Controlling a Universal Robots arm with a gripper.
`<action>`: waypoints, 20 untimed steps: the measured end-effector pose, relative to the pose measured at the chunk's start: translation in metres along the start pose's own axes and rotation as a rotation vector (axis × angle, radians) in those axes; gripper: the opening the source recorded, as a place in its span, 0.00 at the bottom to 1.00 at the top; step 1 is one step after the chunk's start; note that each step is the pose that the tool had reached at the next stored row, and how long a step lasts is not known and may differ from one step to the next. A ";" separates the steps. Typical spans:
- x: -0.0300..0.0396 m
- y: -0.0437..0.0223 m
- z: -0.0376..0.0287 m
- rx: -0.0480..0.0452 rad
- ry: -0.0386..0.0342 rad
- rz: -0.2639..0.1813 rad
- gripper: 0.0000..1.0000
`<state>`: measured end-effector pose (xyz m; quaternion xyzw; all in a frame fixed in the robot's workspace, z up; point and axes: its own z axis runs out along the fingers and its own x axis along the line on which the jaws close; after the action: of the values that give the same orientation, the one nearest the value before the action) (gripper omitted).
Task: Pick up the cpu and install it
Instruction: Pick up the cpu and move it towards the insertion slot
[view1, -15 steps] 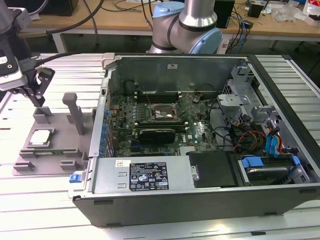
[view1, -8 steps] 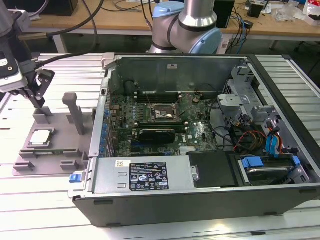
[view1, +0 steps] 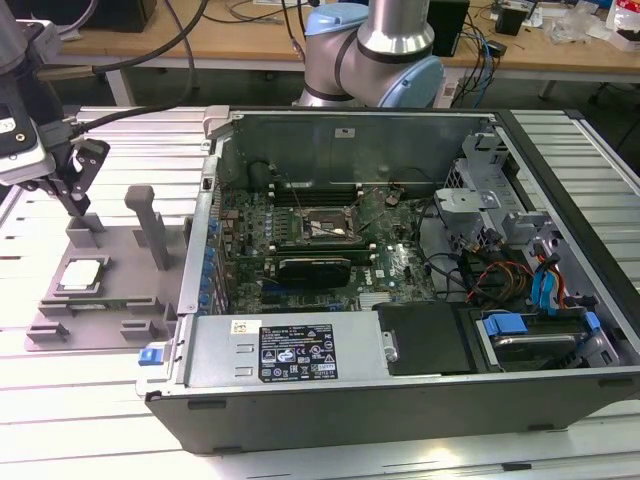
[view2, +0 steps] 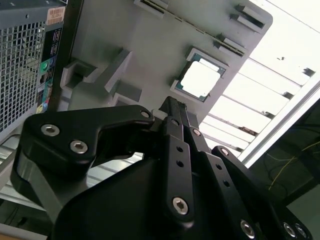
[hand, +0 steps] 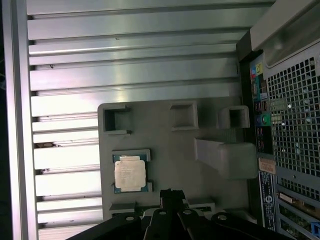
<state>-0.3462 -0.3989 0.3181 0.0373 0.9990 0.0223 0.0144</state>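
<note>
Light comes from overhead, bright and fairly even in the exterior view. Slatted aluminium table (view1: 70, 420) blows out to white at the front, and there's the same glare on the slats in both wrist views. cpu (view2: 201, 80) lid clips near white in the second wrist view. Computer case (view1: 330, 140) interior is much dimmer than the table. Gripper (view2: 172, 106) body reads near-black, with small highlights on its screws (view2: 180, 205).

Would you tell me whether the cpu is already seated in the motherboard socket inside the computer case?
No, the cpu lies in the grey fixture outside the computer case, at the exterior view's left.
</note>
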 end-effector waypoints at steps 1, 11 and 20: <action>0.0022 -0.0001 0.0010 0.0002 0.0002 0.000 0.11; 0.0229 -0.0023 0.0128 0.0031 0.0001 0.000 0.11; 0.0334 -0.0032 0.0167 0.0031 0.0000 0.000 0.11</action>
<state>-0.3792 -0.3989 0.3004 0.0374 0.9990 0.0207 0.0143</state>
